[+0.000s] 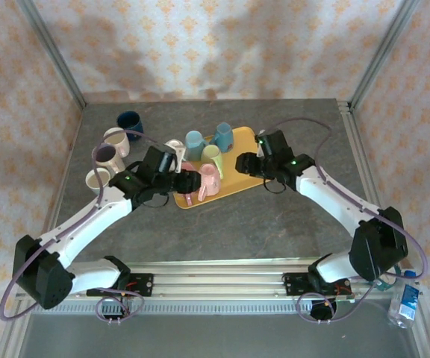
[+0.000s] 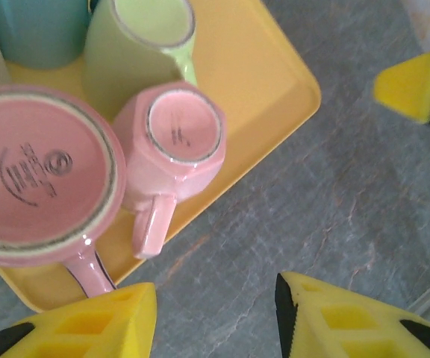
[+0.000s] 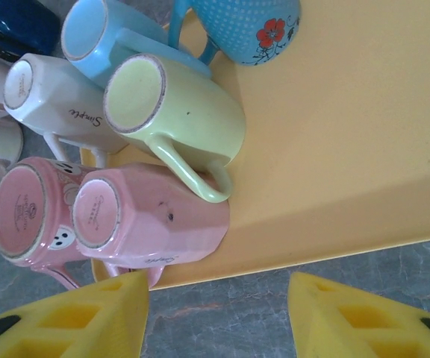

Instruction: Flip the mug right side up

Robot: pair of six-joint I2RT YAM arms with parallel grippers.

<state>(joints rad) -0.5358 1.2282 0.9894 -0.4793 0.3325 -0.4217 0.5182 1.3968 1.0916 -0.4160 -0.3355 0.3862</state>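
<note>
My left gripper [image 2: 215,321] hangs open, its yellow fingers spread at the bottom of the left wrist view with bare table [image 2: 334,194] between them. My right gripper [image 3: 219,317] is open too, low in its own view. Just above my left fingers, centre-left, sits the pink mug [image 2: 174,138], at the near rim of the tray [image 2: 275,82]. It stands mouth down and base up, its long axis upright, aimed almost straight at my camera. Its handle points lower left, past the tray edge. It seems to touch the big pink mug [image 2: 39,175] on its left and the green mug [image 2: 136,52] above. My worry: closing on it could shove a neighbour over, or the glazed facets could slip as I turn it
</note>
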